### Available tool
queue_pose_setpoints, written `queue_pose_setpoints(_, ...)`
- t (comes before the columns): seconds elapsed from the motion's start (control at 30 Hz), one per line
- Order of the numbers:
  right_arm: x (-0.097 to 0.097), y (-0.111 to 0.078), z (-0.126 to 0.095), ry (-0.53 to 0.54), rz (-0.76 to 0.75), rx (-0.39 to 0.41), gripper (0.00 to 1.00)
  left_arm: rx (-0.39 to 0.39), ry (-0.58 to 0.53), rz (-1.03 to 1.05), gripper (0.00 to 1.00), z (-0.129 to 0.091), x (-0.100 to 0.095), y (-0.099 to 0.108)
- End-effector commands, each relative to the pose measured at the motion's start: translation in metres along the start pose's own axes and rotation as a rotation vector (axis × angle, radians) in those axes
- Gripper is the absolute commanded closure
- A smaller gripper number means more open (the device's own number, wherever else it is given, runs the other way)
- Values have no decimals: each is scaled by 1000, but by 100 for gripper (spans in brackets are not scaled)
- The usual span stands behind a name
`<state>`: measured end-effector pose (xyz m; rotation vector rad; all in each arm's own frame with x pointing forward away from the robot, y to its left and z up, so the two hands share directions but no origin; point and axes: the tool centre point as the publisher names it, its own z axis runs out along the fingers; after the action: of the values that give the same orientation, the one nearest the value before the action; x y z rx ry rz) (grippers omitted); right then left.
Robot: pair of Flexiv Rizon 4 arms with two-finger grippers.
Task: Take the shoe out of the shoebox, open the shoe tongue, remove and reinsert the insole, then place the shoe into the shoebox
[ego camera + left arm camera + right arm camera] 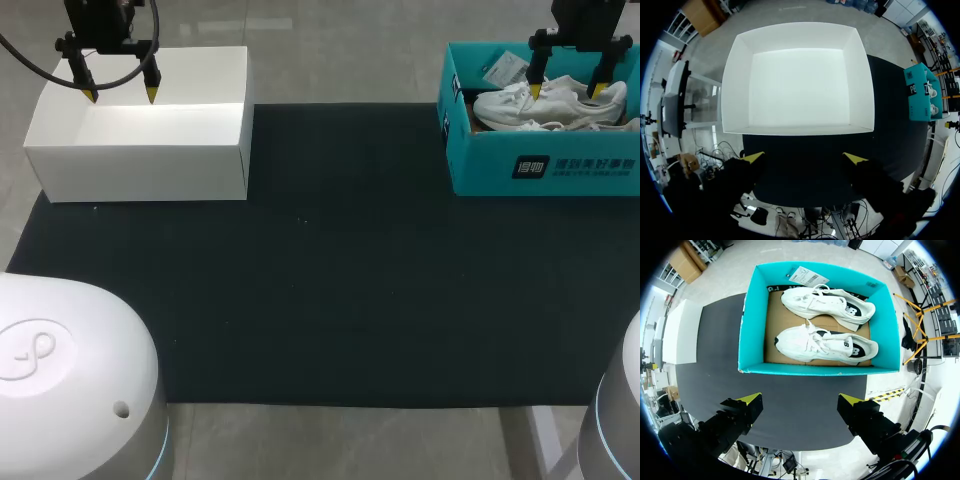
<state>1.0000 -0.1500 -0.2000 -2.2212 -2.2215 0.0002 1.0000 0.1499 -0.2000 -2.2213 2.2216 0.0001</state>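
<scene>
Head view has the right gripper [566, 91] hanging over the teal shoebox [545, 165] at the far right corner of the black mat [320, 290], fingers spread wide, nothing between them. Inside, two white sneakers lie side by side on brown card, the nearer shoe [827, 344] just ahead of the gripper in the right wrist view, the further shoe [827, 302] beyond it beside a paper tag [805, 275]. Across the mat, the left gripper [120, 96] hovers over a white box [140, 160], also open and empty. Nothing lifted yet, so extraction looks like the step in hand. A sneaker like this should be light, its upper soft and yielding, its sole stiffer. I'd pinch across the midfoot or heel collar, where the walls hold shape. Loose laces could snag, and a grip on the toe mesh would likely just crumple.
</scene>
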Motion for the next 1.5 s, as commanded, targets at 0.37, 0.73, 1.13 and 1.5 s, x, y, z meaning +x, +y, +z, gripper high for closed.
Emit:
queue_pose_setpoints(0.37,0,0,0,0,0,0,0,0,0,0,0,0,0,0)
queue_pose_setpoints(0.73,-4,1,3,-8,-3,-1,0,0,0,0,0,0,0,0)
queue_pose_setpoints(1.13,-92,17,5,-74,52,-62,0,0,0,0,0,0,0,0)
queue_pose_setpoints(1.5,-118,29,12,-165,51,-57,0,0,0,0,0,0,0,0)
